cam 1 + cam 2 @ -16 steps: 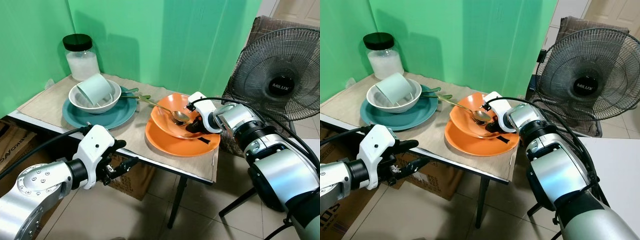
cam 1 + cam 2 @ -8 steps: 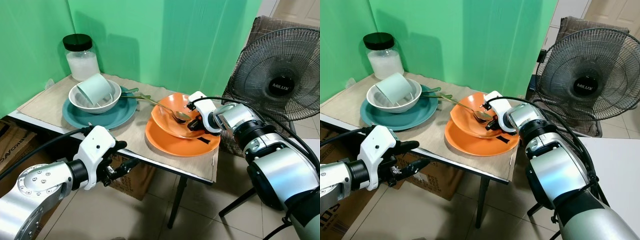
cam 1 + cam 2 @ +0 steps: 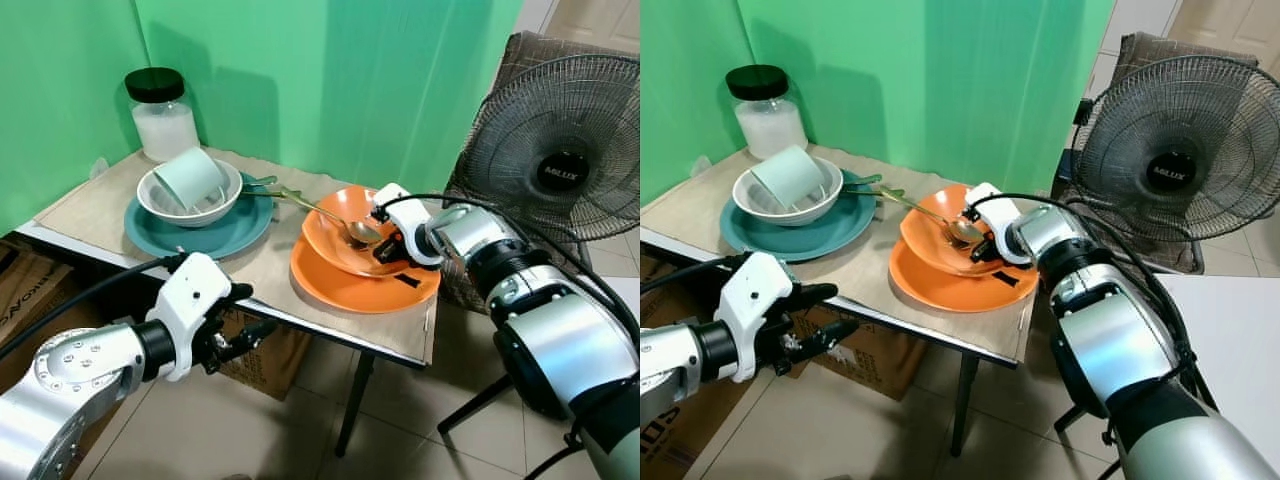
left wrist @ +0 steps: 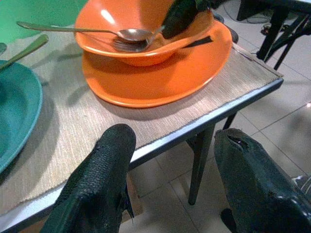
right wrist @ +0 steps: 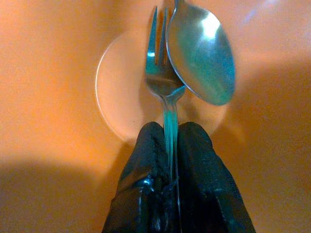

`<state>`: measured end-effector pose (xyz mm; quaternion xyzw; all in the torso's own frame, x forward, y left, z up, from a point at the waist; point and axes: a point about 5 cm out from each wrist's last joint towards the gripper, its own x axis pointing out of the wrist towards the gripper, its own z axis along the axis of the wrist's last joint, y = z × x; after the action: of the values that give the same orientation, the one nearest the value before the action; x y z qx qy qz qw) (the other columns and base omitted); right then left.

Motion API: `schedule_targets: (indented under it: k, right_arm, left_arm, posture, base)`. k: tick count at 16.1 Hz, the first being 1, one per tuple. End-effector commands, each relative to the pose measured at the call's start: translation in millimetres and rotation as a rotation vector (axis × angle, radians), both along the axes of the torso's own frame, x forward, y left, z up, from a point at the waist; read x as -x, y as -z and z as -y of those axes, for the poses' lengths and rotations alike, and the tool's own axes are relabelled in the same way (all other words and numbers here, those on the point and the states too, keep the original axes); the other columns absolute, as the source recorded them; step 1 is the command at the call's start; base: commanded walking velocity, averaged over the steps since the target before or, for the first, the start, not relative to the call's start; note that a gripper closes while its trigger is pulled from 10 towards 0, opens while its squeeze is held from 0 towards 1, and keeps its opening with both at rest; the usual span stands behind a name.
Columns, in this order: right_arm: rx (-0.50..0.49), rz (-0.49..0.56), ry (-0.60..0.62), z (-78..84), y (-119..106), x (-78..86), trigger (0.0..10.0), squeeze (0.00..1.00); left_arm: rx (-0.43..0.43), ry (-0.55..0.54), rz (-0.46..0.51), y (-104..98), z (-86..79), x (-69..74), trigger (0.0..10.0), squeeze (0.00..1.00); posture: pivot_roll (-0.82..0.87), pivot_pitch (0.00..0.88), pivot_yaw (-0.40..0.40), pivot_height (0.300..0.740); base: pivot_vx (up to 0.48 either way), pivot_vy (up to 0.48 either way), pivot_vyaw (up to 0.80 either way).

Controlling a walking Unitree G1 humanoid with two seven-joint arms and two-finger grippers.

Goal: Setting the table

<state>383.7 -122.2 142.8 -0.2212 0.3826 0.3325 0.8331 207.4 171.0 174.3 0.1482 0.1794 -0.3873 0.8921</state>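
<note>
**A:** Status on R arm?

**B:** Right gripper (image 5: 167, 145) is inside the orange bowl (image 3: 335, 225), centre of frame, fingers (image 5: 146, 160) clamped on the fork (image 5: 160, 77) handle. Spoon (image 5: 199, 53) lies just beside the fork head, overlapping it. Bowl sits on the orange plate (image 3: 350, 285) on the table (image 3: 270, 270).

**A:** What changed vs 1 s ago?

**B:** Not much. I've held the wrist still at the bowl; the spoon stayed in place too. Bowl and plate haven't moved. I read that as grip secured, lift not started.

**A:** L arm?

**B:** Left gripper (image 4: 170, 179) hangs in front of the table edge, lower left of frame, fingers apart, holding nothing. Same pose as earlier.

**A:** Rest of the table?

**B:** Unchanged: teal plate (image 3: 240, 230) w/ white bowl (image 3: 225, 200) and a tipped mint cup (image 3: 190, 178) in it, upper left; jar (image 3: 160, 115) behind. Fan (image 3: 560, 150) on the right.

**A:** Risk?

**B:** Spoon may drag along when I lift the fork.
</note>
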Motion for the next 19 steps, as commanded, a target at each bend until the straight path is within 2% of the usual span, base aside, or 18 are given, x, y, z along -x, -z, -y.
schedule_targets:
  k: [1, 5, 9, 13, 16, 18, 19]
  right_arm:
    - [0.015, 0.034, -0.018, 4.2, -13, -4.9, 0.0, 0.00]
    - [0.026, 0.059, -0.055, 9.7, -28, -9.1, 0.0, 0.00]
    - [0.065, 0.067, -0.074, 18.4, -31, -9.6, 0.0, 0.00]
    - [0.007, 0.024, -0.128, 26.1, -37, -6.4, 0.0, 0.00]
    - [0.058, 0.019, -0.129, 42.2, -36, -4.0, 0.0, 0.00]
    - [0.033, 0.018, -0.135, 44.7, -40, -3.0, 0.0, 0.00]
    - [-0.012, 0.017, -0.141, 44.6, -44, -2.1, 0.0, 0.00]
  left_arm:
    - [-0.006, 0.031, 0.001, -2, 3.3, 2.8, 10.0, 0.00]
    - [-0.010, 0.048, -0.009, -1, 4.4, 2.8, 10.0, 0.00]
    - [-0.012, 0.057, -0.013, -1, 6.0, 2.0, 10.0, 0.00]
    - [-0.015, 0.064, -0.026, 0, 5.6, 4.0, 10.0, 0.00]
    - [-0.016, 0.081, -0.038, 2, 7.2, 3.1, 10.0, 0.00]
    - [-0.015, 0.086, -0.038, 1, 8.0, 2.2, 10.0, 0.00]
    - [-0.015, 0.088, -0.037, 1, 8.4, 1.8, 10.0, 0.00]
  posture:
    - [0.09, 0.000, -0.057, 0.740]
    - [0.08, 0.000, -0.047, 0.740]
    - [0.09, 0.000, -0.048, 0.740]
    - [0.08, 0.000, -0.042, 0.740]
    - [0.07, 0.000, -0.034, 0.740]
    - [0.07, 0.000, -0.029, 0.740]
    - [0.07, 0.000, -0.028, 0.740]
  base:
    - [0.000, 0.000, 0.00]
    - [0.000, 0.000, 0.00]
    - [0.000, 0.000, 0.00]
    - [0.000, 0.000, 0.00]
    - [0.000, 0.000, 0.00]
    - [0.000, 0.000, 0.00]
    - [0.000, 0.000, 0.00]
